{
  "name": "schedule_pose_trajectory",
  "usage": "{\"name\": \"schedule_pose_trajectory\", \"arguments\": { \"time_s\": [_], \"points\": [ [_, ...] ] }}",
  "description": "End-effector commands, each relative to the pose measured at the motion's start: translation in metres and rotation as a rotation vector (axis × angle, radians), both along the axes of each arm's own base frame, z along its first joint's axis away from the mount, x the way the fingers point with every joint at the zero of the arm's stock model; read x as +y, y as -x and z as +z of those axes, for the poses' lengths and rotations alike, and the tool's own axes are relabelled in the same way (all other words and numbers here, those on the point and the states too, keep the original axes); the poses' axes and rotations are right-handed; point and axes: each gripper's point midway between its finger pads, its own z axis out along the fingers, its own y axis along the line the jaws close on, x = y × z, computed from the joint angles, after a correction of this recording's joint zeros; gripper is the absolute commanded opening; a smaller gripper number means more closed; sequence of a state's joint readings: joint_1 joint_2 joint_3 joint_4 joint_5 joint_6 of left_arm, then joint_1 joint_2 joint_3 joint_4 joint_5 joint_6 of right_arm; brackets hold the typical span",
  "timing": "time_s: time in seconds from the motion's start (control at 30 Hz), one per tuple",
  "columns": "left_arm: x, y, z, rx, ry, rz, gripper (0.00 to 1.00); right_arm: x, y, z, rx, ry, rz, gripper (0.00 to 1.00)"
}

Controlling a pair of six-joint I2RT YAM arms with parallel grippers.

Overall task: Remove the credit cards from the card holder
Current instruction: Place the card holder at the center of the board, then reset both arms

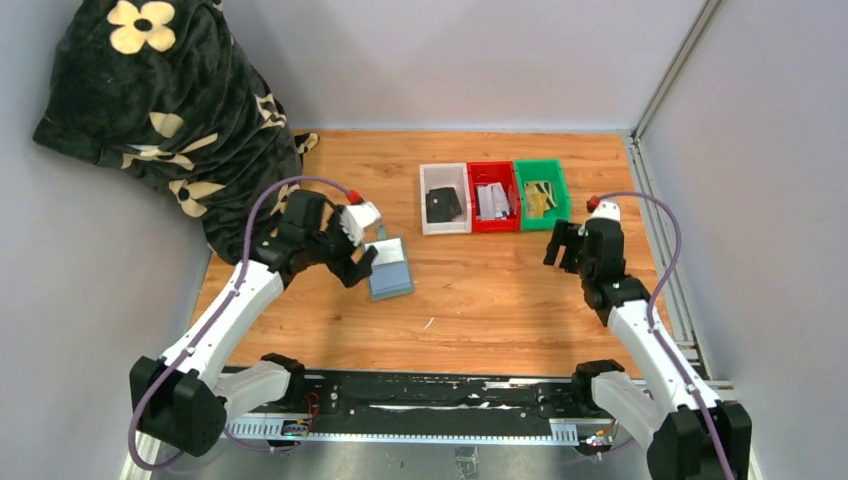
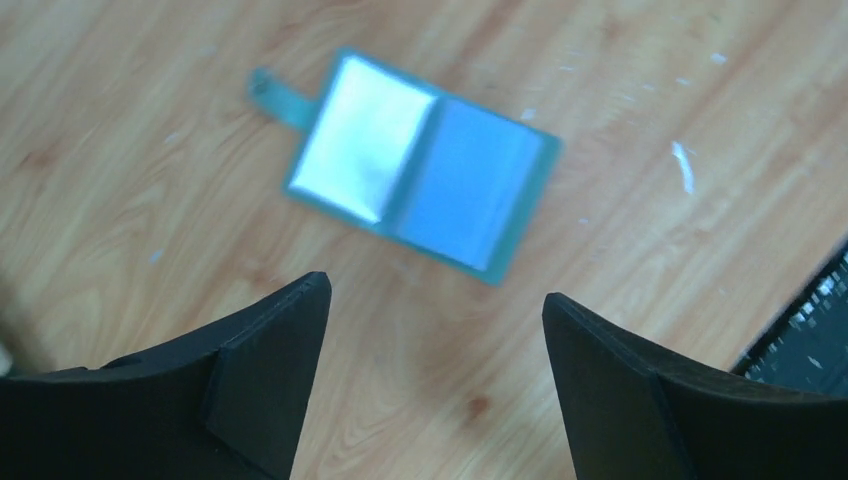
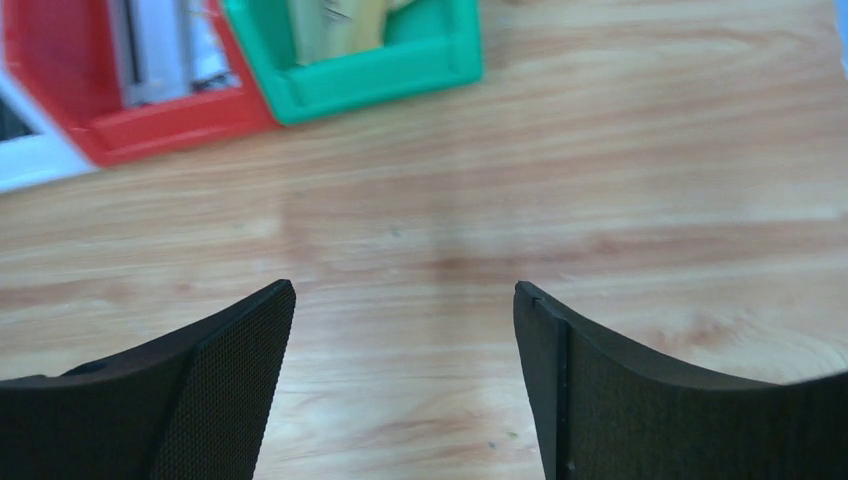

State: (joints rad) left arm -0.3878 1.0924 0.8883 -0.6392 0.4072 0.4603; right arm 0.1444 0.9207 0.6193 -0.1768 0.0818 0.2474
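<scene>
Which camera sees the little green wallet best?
The left wrist camera. The card holder lies open right below it, both pale inner pockets and the tab showing, though slightly blurred. The top camera shows it small, next to the left fingers. The right wrist camera misses it, seeing only bins and table.

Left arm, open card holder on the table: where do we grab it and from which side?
Probably the cover edge nearest the left gripper, approached low from that side. The card holder lies open and flat, pockets up, so nothing stands up to pinch from above; a finger would have to slide under that edge.
</scene>
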Motion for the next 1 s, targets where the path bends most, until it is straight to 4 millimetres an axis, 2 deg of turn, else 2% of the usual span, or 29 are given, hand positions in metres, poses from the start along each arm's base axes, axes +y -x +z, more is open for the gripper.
{"name": "schedule_pose_trajectory", "arguments": {
  "time_s": [0.0, 0.1, 0.17, 0.23, 0.3, 0.4, 0.5, 0.6, 0.73, 0.87, 0.9, 0.97],
  "points": [
    [0.037, -0.033, 0.014, -0.049, 0.106, 0.239, 0.88, -0.048, -0.001, -0.005, -0.139, 0.133, -0.235, 0.85],
    [0.066, -0.052, 0.015, -0.153, 0.177, 0.381, 0.9, -0.072, 0.008, -0.018, -0.138, 0.214, -0.345, 0.85],
    [0.089, -0.063, 0.004, -0.216, 0.212, 0.495, 0.9, -0.083, 0.011, -0.019, -0.187, 0.219, -0.418, 0.85],
    [0.108, -0.077, 0.011, -0.307, 0.269, 0.601, 0.91, -0.091, 0.012, -0.018, -0.266, 0.214, -0.476, 0.86],
    [0.124, -0.084, 0.004, -0.353, 0.299, 0.677, 0.91, -0.1, 0.014, -0.017, -0.332, 0.207, -0.536, 0.87],
    [0.131, -0.09, -0.007, -0.389, 0.304, 0.713, 0.92, -0.106, 0.013, -0.023, -0.343, 0.241, -0.564, 0.87],
    [0.138, -0.094, -0.027, -0.395, 0.294, 0.757, 0.92, -0.111, 0.008, -0.032, -0.307, 0.298, -0.568, 0.87],
    [0.149, -0.101, -0.033, -0.465, 0.311, 0.821, 0.92, -0.113, 0.003, -0.041, -0.299, 0.316, -0.561, 0.89],
    [0.155, -0.105, -0.032, -0.533, 0.351, 0.865, 0.92, -0.108, -0.009, -0.039, -0.312, 0.332, -0.502, 0.9],
    [0.158, -0.107, -0.024, -0.635, 0.402, 0.875, 0.91, -0.112, -0.008, -0.046, -0.345, 0.325, -0.518, 0.91],
    [0.158, -0.105, -0.034, -0.617, 0.395, 0.879, 0.91, -0.112, -0.01, -0.044, -0.357, 0.326, -0.515, 0.91],
    [0.159, -0.103, -0.032, -0.682, 0.42, 0.871, 0.99, -0.109, -0.015, -0.045, -0.353, 0.334, -0.482, 0.9]
  ]
}}
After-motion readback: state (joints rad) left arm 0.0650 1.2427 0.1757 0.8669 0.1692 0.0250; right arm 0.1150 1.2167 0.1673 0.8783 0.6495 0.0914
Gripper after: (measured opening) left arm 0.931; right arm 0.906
